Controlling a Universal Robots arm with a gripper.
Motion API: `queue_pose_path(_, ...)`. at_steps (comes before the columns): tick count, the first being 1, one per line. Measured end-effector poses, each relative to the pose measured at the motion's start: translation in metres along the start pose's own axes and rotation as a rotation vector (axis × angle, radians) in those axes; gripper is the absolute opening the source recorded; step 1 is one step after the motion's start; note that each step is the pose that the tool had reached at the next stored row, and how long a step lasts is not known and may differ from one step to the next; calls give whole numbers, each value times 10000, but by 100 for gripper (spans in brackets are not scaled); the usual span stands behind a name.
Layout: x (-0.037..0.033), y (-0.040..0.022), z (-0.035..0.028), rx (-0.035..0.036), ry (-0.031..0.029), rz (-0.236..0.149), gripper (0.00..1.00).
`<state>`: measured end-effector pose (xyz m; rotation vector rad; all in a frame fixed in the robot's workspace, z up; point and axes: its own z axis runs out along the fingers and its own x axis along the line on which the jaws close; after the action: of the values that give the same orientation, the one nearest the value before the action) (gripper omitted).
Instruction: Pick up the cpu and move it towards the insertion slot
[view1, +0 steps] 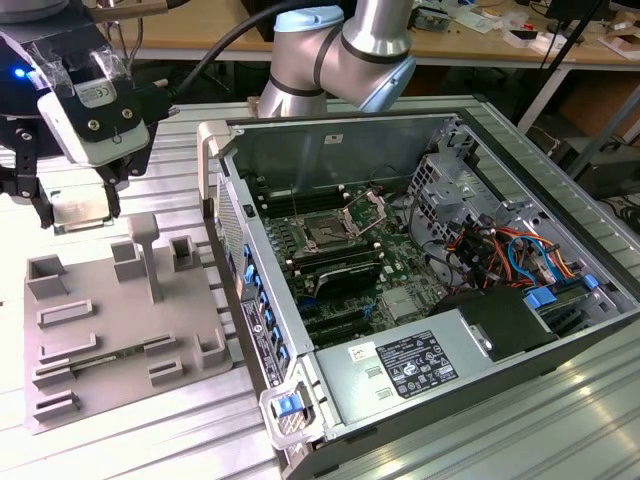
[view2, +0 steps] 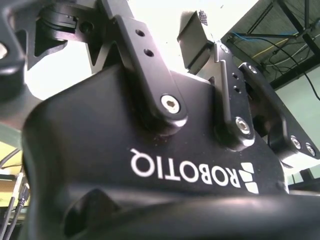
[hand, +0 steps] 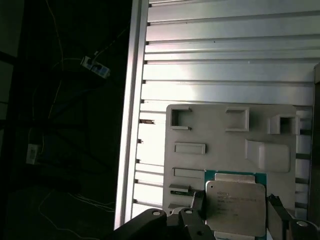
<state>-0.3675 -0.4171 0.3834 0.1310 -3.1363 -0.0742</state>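
- The gripper (view1: 78, 210) has its fingers (hand: 198, 201) closed partway, clamped on opposite edges of the cpu (hand: 235, 207).
- The cpu hangs flat over the grey tray (view1: 120, 330) on the worktop (view1: 560, 420).
- The insertion slot (view1: 328, 236) lies inside the open computer case (view1: 500, 330), well apart from the cpu.

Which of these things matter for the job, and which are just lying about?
Job: the black gripper, closed on the small square silver-topped cpu; the square dark-centred insertion slot in its shiny metal bracket.
Lying about: the grey plastic tray with raised blocks; the grey metal power-supply box with white label.
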Motion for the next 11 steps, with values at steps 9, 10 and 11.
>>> queue_pose_path(9,-211,-17,-1,0,0,0,55)
queue_pose_path(10,-242,-20,-1,0,0,0,55)
queue_pose_path(11,-266,-22,-1,0,0,0,55)
